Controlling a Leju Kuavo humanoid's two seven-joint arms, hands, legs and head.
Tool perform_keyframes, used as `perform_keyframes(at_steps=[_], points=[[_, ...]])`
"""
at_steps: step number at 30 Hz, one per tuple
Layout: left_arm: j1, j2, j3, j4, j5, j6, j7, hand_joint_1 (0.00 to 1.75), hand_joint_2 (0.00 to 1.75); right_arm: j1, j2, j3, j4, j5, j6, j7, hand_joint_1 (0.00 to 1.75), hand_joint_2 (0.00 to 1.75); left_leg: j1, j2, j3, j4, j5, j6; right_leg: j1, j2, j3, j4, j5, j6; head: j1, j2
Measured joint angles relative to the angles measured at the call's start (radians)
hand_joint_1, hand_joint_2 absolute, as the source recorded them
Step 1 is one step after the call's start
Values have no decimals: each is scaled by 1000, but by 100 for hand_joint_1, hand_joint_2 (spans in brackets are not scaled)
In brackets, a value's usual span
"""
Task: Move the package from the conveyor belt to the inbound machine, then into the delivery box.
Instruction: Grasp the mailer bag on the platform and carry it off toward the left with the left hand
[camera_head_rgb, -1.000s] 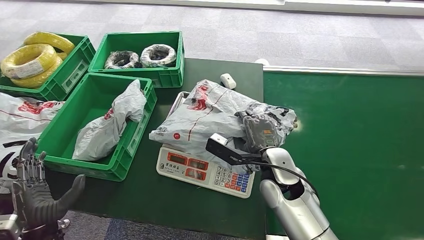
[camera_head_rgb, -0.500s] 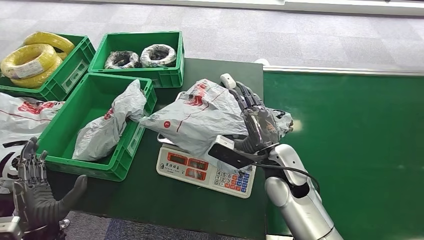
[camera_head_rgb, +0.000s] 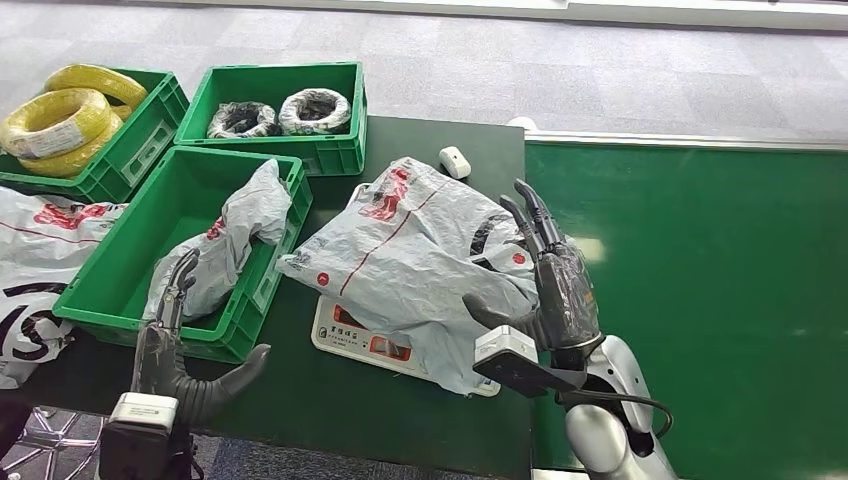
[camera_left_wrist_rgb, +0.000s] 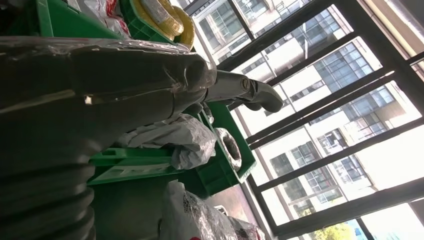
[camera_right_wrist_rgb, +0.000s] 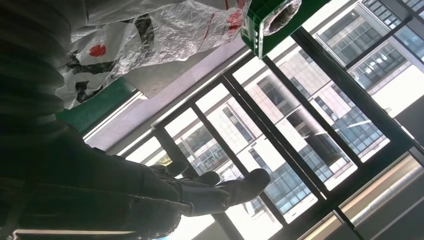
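Observation:
The package, a crumpled grey plastic bag with red print, lies across the white scale and hides most of it. My right hand stands just right of the package with its fingers pointing up and apart; its thumb is above the bag's near right edge and nothing is held. The right wrist view has the package beside the spread fingers. My left hand is raised at the table's front edge by the near green crate, fingers apart and empty.
The near crate holds another grey bag. Two more green crates stand behind, one with yellow coils, one with dark coils. The green conveyor belt runs along the right. A small white device lies behind the package.
My right hand let go of the package, drew back toward me and opened. The package spread out over the scale. My left hand moved right toward the near crate.

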Motion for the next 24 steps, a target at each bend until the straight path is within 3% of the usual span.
perform_keyframes(at_steps=[5,9,13,18,24], points=[[-6,22,-41,12,-7,6,11,0,175,23,-6,-13,-31,4,-2,0,0,175,0,0,1,0,0,0,0,0,0,0,0,0,0,0],[-52,39,-91,44,-126,-19,98,0,175,79,-19,-34,-72,10,-19,-2,0,175,0,-3,1,0,0,0,0,-3,0,0,0,0,0,0],[-165,56,-191,155,-266,-53,205,0,175,166,-37,-83,-131,-51,-59,-46,0,175,-1,-3,0,0,0,0,-1,-3,1,0,0,0,0,0],[-319,61,-345,359,-363,-86,270,0,175,261,-47,-173,-218,-172,-130,-131,0,175,-2,-3,1,1,0,0,-2,-3,1,0,0,0,0,0],[-478,8,-492,609,-405,-54,356,0,175,364,-26,-273,-343,-304,-232,-264,0,175,-2,-3,0,1,0,0,-2,-3,0,0,0,0,0,0]])
